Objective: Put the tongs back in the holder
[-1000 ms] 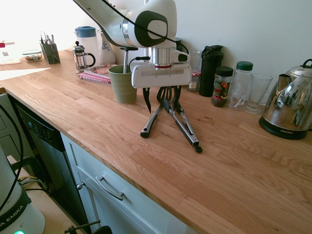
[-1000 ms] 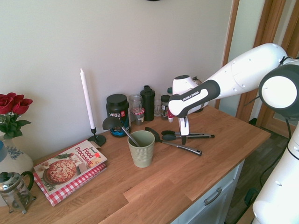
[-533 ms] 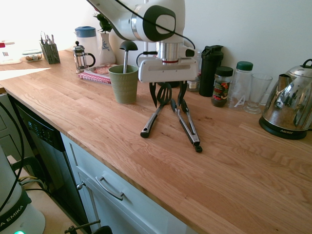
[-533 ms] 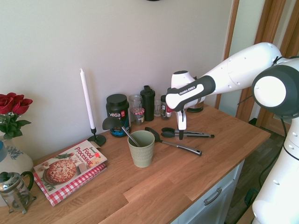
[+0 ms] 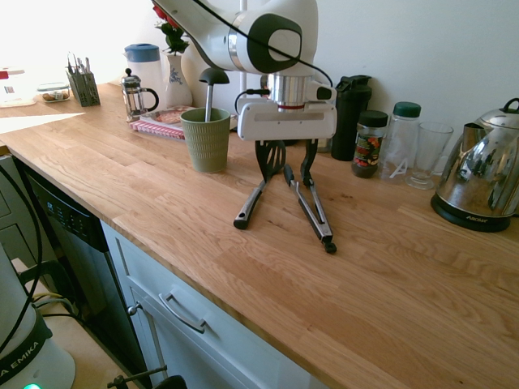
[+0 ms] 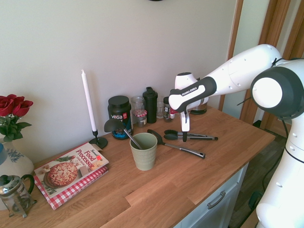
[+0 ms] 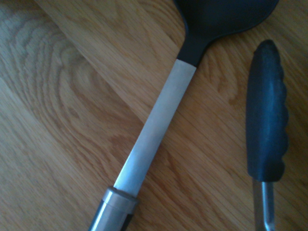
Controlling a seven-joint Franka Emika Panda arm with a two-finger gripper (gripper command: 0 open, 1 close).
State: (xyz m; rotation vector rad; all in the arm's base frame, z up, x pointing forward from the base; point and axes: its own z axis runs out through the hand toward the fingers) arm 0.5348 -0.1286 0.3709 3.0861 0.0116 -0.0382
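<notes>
The tongs (image 5: 310,211) lie flat on the wooden counter, black tips toward the wall, hinge end toward the counter's front; they also show as the tongs (image 6: 192,137) and one ribbed black tip of the tongs (image 7: 267,130). My gripper (image 5: 287,177) hangs open just above their tip end, its fingers straddling the tong tips and the spatula head, holding nothing. From the other side the gripper (image 6: 184,136) is seen edge-on. The olive-green holder (image 5: 205,139) stands upright to the left with a black ladle in it, the holder (image 6: 144,151) nearer the front in the second exterior view.
A black slotted spatula (image 5: 253,198) lies beside the tongs, its handle (image 7: 154,125) crossing the wrist view. Bottles and jars (image 5: 371,143) line the wall behind, a kettle (image 5: 480,180) at the right. A cookbook (image 6: 71,172) and candle (image 6: 89,107) sit past the holder.
The arm has shifted right in the first exterior view, from over the spatula toward the tongs' tip end. The fingers stayed open; tongs and spatula have not moved.
</notes>
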